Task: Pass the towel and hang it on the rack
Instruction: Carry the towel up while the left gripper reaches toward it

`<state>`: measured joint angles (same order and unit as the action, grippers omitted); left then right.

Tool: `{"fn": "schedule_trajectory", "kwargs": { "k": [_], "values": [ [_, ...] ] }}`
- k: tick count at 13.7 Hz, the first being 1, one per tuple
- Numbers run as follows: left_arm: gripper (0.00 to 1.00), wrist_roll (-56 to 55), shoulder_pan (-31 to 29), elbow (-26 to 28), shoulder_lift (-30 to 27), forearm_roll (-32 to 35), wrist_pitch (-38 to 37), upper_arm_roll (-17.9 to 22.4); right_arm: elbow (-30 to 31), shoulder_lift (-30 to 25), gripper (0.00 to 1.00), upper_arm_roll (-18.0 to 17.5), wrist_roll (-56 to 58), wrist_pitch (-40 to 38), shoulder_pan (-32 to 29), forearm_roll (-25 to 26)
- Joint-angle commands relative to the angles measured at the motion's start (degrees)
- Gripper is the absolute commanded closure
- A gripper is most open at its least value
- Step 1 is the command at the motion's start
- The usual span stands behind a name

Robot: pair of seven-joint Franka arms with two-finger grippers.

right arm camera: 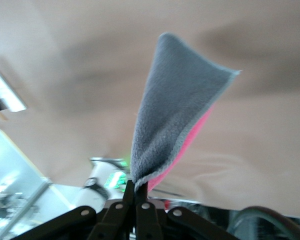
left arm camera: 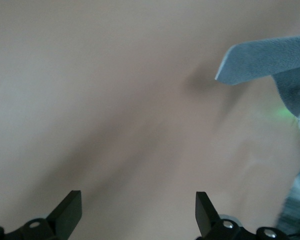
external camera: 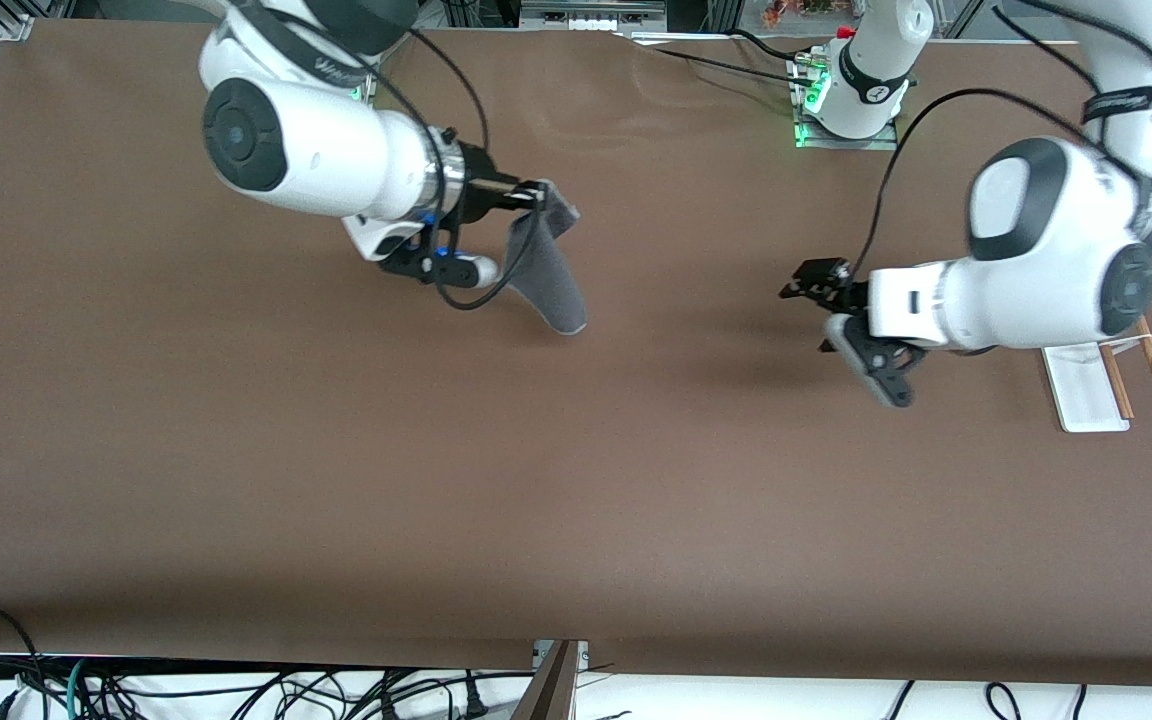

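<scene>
My right gripper (external camera: 539, 193) is shut on a corner of the dark grey towel (external camera: 548, 272), which hangs from it above the table toward the right arm's end. In the right wrist view the towel (right arm camera: 175, 120) shows a lighter border and a pink underside, pinched between the shut fingers (right arm camera: 139, 189). My left gripper (external camera: 804, 284) is open and empty above the table, pointing toward the towel. The left wrist view shows its spread fingertips (left arm camera: 70, 209) and the towel's tip (left arm camera: 262, 62) farther off. The rack (external camera: 1096, 385) stands at the left arm's end, partly hidden by the left arm.
The brown table (external camera: 576, 480) stretches wide between the two grippers and toward the front camera. The left arm's base (external camera: 851, 95) with its cables stands at the top. Loose cables lie off the table's near edge.
</scene>
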<state>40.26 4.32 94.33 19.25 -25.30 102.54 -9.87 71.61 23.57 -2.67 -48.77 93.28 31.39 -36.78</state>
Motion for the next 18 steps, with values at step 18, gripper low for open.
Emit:
{"fn": "schedule_trajectory", "kwargs": {
  "k": [18],
  "values": [
    [0.00, 58.4, -3.7, 18.2, -2.6, -32.7, 13.2, -6.2, -8.3, 6.0, 1.00, 0.6, -20.4, 11.7, 9.0, -5.1]
  ]
}}
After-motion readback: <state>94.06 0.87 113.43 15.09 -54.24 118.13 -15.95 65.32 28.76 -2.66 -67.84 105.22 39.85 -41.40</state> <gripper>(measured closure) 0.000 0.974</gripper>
